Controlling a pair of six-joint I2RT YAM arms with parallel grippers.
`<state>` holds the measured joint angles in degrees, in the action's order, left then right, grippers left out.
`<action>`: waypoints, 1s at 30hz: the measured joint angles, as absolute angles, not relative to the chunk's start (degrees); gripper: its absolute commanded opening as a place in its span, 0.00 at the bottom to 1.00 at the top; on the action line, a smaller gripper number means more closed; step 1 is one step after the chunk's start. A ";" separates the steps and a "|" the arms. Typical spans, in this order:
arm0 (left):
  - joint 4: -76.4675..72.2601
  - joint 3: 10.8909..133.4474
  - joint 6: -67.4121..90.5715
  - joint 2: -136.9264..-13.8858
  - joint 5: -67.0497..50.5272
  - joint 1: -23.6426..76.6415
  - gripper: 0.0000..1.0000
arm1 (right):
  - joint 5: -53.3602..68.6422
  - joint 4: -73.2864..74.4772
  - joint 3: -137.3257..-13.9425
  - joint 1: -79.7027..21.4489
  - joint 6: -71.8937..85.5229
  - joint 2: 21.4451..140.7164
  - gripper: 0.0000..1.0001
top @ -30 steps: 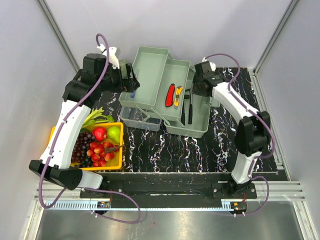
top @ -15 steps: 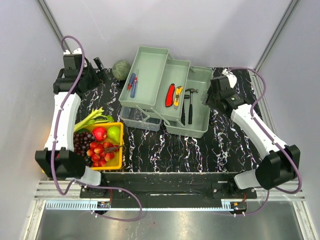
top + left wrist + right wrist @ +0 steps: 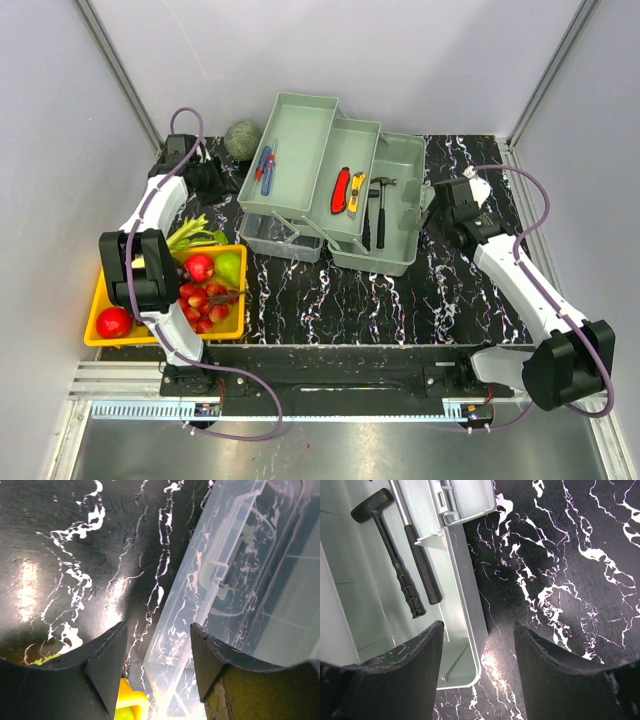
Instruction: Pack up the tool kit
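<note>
Toolbox, tools aboard, trays spread: left gripper and right gripper parted, empty; box wall ahead-left of right gripper; next, probably, folding trays shut.

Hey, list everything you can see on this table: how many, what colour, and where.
toolbox: one, pale grey-green, open, mat centre
screwdrivers: apparently two, blue and red, back-left tray
cutters: two, red and yellow, middle tray
hammers: two, black-handled, toolbox base
clear tray: one, see-through, front left of toolbox
melon: one, green, back left
fruit tray: one, yellow, near left
fruit: several, red, purple, green, in fruit tray
celery: one bunch, green, fruit tray's back edge
mat: one, black with white veins, under everything
left end effector: black, open, empty, beside clear tray
right end effector: black, open, empty, over toolbox's right wall
</note>
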<state>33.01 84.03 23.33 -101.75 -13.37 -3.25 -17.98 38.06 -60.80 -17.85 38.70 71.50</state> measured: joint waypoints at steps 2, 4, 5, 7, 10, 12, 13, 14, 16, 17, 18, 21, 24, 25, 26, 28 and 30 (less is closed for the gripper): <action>31.62 82.89 22.48 -102.08 -15.22 -3.07 0.56 | -17.54 38.04 -59.96 -17.65 39.33 70.67 0.63; 29.98 82.70 21.43 -102.59 -16.91 -2.85 0.56 | -17.23 38.02 -59.35 -17.47 39.64 70.19 0.63; 28.99 82.65 20.86 -102.91 -17.76 -2.76 0.55 | -17.12 38.02 -59.11 -17.41 39.79 70.08 0.63; 27.05 82.04 20.01 -103.24 -19.42 -2.63 0.55 | -16.88 38.00 -58.63 -17.17 39.88 69.87 0.64; 24.97 80.20 19.27 -103.31 -21.98 -2.44 0.56 | -16.84 37.98 -57.65 -16.80 39.97 69.06 0.64; 24.36 79.88 19.05 -103.94 -23.70 -2.04 0.56 | -16.82 37.98 -56.93 -16.45 40.01 68.36 0.64; 23.92 79.88 18.98 -104.44 -24.40 -1.85 0.57 | -16.82 38.00 -56.69 -16.34 40.01 68.14 0.64; 23.57 79.88 18.87 -104.97 -25.08 -1.61 0.57 | -16.80 38.00 -56.45 -16.16 40.01 67.90 0.64; 23.16 79.88 18.55 -105.86 -25.89 -1.13 0.58 | -16.78 38.00 -56.12 -15.90 39.99 67.66 0.64; 22.96 79.83 18.35 -106.28 -26.22 -0.89 0.58 | -16.73 37.95 -56.01 -15.81 39.99 67.59 0.64; 22.90 79.77 18.17 -106.54 -26.41 -0.73 0.58 | -16.67 37.95 -55.88 -15.73 39.99 67.55 0.64; 22.96 79.72 17.76 -107.15 -26.55 -0.19 0.54 | -16.34 37.98 -55.40 -15.49 39.99 67.48 0.64; 23.00 79.72 17.50 -107.72 -26.39 -0.14 0.43 | -15.57 37.93 -54.98 -15.22 40.07 67.48 0.64; 23.03 79.72 17.52 -107.83 -26.33 -0.05 0.40 | -15.40 37.93 -54.81 -15.16 40.21 67.48 0.64; 23.05 79.72 17.37 -107.92 -26.22 0.12 0.39 | -15.20 37.80 -54.57 -15.05 40.40 67.48 0.64; 23.03 79.72 16.97 -108.01 -26.04 0.47 0.37 | -14.11 37.45 -53.82 -14.59 41.04 67.48 0.64; 22.98 79.72 16.64 -108.01 -25.89 1.10 0.33 | -13.23 37.23 -52.88 -14.15 41.80 67.48 0.64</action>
